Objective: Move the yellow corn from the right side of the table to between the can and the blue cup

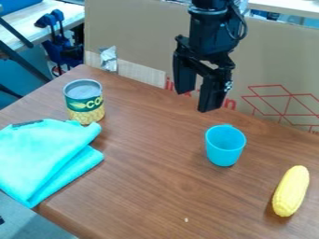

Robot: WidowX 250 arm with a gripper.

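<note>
Gripper (pixel 196 100) hangs over the far side of the table (pixel 149 186), fingers wide apart w/ nothing btwn them, tips pointing down. Nearest thing is the blue cup (pixel 225 151), upright w/ mouth up, just below & a bit right of the gripper in view; no contact that I can see. Yellow corn cob (pixel 290 191) lies on its side nr the view's right edge, well apart from the cup. Over left, a can (pixel 85 102) w/ green/yellow label stands upright right by a folded turquoise cloth (pixel 40 154); can't tell if they touch. Upright cardboard (pixel 140 32) behind the table. Risks, my read: cup looks light & thin-walled, so a fingertip coming down off-centre could catch the rim & tip it; too hard a squeeze prob. flexes the wall. Corn is rounded, so a sideways nudge or uneven grip could make it roll or slip out. Can could get knocked if the arm (pixel 211 28) swings low that way, & a snagged cloth might drag or bunch against it. Cardboard is close behind the gripper, so backing up too far could bump it.
</note>
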